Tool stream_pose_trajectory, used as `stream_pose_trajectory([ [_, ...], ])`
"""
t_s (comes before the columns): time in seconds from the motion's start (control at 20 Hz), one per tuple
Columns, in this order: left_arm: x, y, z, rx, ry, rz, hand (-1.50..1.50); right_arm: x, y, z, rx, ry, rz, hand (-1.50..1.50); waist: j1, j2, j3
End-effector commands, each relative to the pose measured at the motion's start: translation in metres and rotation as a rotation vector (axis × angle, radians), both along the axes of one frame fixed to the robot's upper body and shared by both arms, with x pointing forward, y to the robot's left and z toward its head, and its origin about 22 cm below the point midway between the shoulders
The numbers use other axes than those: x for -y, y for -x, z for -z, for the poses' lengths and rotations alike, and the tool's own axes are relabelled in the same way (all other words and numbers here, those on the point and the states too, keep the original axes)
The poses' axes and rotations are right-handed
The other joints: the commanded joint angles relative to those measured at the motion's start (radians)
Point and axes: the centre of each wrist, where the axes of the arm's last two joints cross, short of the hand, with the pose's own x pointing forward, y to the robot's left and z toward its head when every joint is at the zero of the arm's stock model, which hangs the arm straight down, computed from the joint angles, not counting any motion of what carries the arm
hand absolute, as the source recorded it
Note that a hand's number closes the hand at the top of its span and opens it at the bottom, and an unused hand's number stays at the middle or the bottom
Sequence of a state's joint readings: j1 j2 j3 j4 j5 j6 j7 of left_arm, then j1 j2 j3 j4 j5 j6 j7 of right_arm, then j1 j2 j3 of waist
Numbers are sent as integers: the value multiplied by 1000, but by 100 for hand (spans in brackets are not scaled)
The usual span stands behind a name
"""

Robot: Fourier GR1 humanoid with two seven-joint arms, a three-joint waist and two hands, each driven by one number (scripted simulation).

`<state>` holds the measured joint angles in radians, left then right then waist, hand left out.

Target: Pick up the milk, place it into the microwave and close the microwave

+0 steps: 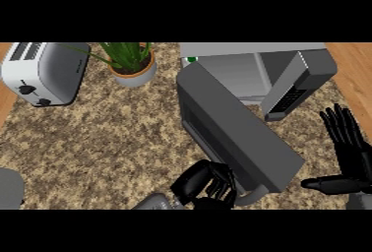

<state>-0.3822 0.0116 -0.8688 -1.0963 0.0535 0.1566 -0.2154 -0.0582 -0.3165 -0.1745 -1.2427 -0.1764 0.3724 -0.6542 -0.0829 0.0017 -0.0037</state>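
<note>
While the left hand (207,187) curls against the microwave door (236,138) at its free edge, the milk is partly seen. That stiff hinged panel likely swings easily pushed there; the right hand (347,152), beside the microwave (251,64), rests spread

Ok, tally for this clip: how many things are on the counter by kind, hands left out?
Microwave, door swung open: 1
Toaster: 1
Potted plant: 1
Milk: 1, partly in view
Gray object at the left edge: 1
Total: 5
</note>
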Motion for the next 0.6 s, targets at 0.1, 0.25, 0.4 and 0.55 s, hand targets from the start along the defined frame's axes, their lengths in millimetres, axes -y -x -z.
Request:
stream_pose_trajectory([
  [0.1, 23, 12, -6, 14, 73, -105, 150, 3, 1, -28, 26, -19, -85, -150, -29, 7, -1],
  [0.25, 25, -5, -17, 28, 107, -170, 150, 2, -5, -43, 58, -28, -133, -150, -61, 14, -3],
  [0.4, 30, -8, -24, 71, 147, -213, 150, 3, -5, -49, 52, -23, -219, -150, -78, 17, -3],
  [0.55, 35, -27, -41, 109, 175, -236, 150, 2, -11, -64, 65, 1, -291, -150, -97, 24, -3],
])
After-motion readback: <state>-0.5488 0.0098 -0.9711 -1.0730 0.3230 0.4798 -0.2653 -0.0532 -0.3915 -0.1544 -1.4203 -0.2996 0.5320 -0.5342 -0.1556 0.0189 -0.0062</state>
